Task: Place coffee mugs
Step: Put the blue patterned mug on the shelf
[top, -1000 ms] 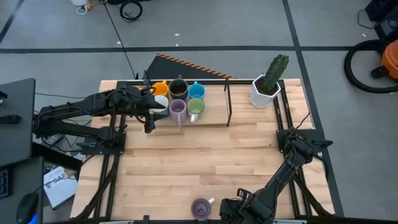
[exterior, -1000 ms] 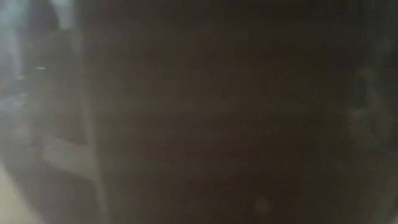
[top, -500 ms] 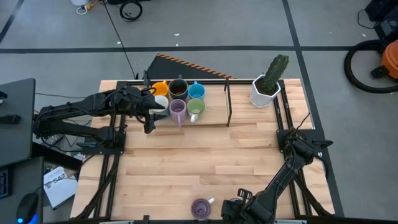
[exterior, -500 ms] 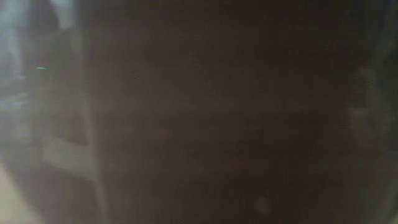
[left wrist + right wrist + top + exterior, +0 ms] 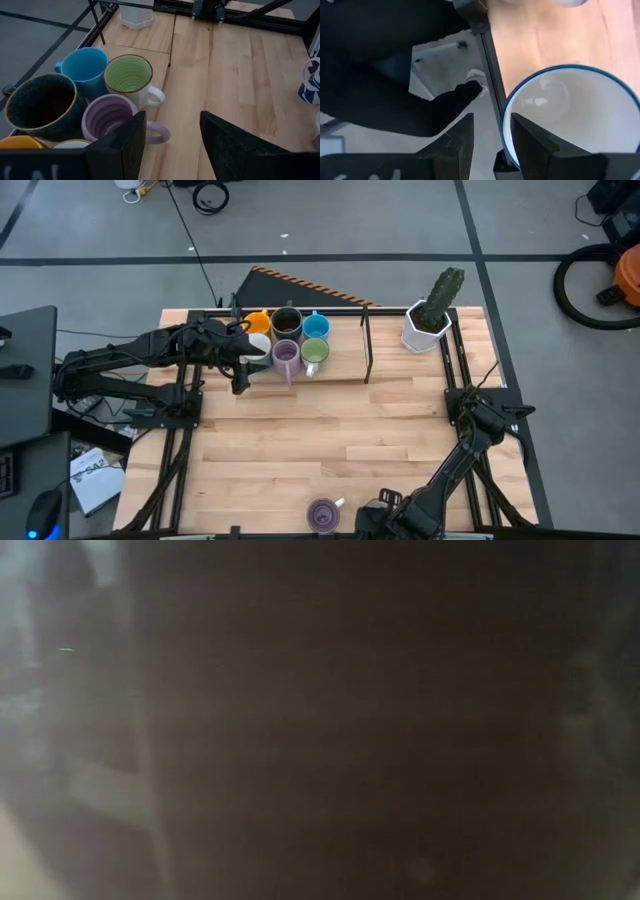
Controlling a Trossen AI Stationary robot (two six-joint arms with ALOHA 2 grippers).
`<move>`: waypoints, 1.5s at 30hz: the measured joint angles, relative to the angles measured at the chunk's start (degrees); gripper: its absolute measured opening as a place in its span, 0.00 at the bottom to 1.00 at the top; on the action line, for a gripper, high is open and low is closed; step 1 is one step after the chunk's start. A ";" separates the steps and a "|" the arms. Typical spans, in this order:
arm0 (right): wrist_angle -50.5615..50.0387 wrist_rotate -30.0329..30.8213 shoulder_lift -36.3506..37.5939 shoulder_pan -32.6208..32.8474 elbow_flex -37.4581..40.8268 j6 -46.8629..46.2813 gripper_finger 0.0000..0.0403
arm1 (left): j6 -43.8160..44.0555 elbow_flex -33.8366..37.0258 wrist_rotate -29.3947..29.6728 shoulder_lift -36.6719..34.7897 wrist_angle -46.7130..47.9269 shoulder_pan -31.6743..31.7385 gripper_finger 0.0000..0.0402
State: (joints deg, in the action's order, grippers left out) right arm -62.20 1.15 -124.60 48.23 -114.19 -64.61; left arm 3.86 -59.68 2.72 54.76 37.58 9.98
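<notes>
Pickup step: right gripper (image 5: 490, 135) at table's 6 o'clock edge straddles rim of white blue-rimmed ceramic mug (image 5: 570, 115); next, lift toward mug cluster (image 5: 288, 340) at 12 o'clock. Left gripper (image 5: 170, 135) spread beside cluster.

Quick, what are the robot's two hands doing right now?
Left gripper: open, holding nothing, beside the purple mug.
Right gripper: part open, astride the rim of a white mug.
</notes>
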 joint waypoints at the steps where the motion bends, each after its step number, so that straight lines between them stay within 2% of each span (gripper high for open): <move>1: 0.16 0.69 0.00 0.13 0.00 0.12 0.33 | 0.00 0.00 0.00 0.00 -0.01 0.02 0.48; 11: 3.31 1.32 0.09 0.41 5.73 0.19 0.33 | 0.14 0.00 0.00 0.00 -0.07 0.00 0.48; 16: 0.68 0.30 0.09 -0.01 7.39 0.68 0.32 | 0.37 0.00 0.00 0.00 -0.09 0.00 0.48; 21: -0.21 0.44 0.09 -0.42 7.39 3.57 0.25 | 0.44 0.00 0.00 0.00 -0.09 0.02 0.48; 28: -0.75 0.18 0.20 -1.62 7.31 7.01 0.07 | 0.36 0.00 0.00 0.00 -0.07 0.02 0.48; 35: -7.23 -0.69 0.54 -3.05 7.26 11.25 0.07 | 0.03 0.00 0.00 0.00 0.18 0.01 0.48; 40: -15.56 0.74 0.84 -5.18 5.27 19.85 0.09 | -1.78 0.00 0.17 0.00 1.36 0.02 0.48; 45: -17.95 3.54 1.01 -8.26 2.84 32.88 0.08 | -3.00 0.02 0.20 0.02 1.45 0.02 0.48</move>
State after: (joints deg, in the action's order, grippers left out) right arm -80.15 4.69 -123.59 39.97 -111.35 -31.73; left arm 0.86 -59.66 2.92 54.78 39.04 10.00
